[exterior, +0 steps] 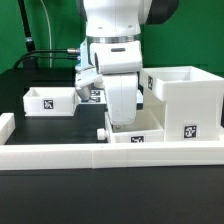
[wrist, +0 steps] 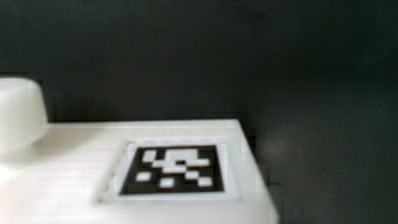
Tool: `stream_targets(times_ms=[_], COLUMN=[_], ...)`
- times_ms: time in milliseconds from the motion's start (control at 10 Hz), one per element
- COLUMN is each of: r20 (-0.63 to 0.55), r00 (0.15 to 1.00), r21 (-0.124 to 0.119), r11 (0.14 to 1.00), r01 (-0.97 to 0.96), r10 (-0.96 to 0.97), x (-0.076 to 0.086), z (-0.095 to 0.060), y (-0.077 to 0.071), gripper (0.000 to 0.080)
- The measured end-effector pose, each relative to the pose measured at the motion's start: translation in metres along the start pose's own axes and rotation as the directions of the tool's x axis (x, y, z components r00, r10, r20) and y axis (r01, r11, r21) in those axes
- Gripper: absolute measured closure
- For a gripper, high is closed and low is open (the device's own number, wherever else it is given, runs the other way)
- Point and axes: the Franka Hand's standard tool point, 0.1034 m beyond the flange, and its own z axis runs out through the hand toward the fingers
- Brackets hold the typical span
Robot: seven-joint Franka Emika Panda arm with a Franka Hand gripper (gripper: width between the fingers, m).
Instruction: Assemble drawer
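So, going from the exterior view's left: the first tray is sitting well away from the drawer casing, open side up, with one black-and-white tag showing on its front wall. My guess is it's parked out there so it isn't crowding the work.

Next over, just beside the casing, the second tray is lying with its little knob pointing away from the casing. The gripper is hanging straight down over it, low enough that its fingertips are getting lost against the white plastic. I honestly can't tell whether the fingers are spread, pressed together or pinching anything.

The wrist view isn't helping much. It's showing a blurry tag on a flat white face, dark table beyond it, and a rounded white lump that could be a finger or a knob.

I'm reading this as work on the tray nearest the casing. The casing itself is standing tall and boxy, looking open on top, with a tag low on its front. The border wall is running along in front of the casing and both trays, probably keeping parts from sliding off.
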Motion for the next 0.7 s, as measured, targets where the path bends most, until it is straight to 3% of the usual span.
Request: stream_targets(times_ms=[700], r20=[0.005], r00=[1.0], r21=[0.001], r11=[1.0], r01=[0.031], r10=[-0.031], x=[0.0018], z=[0.0003], y=[-0.0002], gripper=[0.0757])
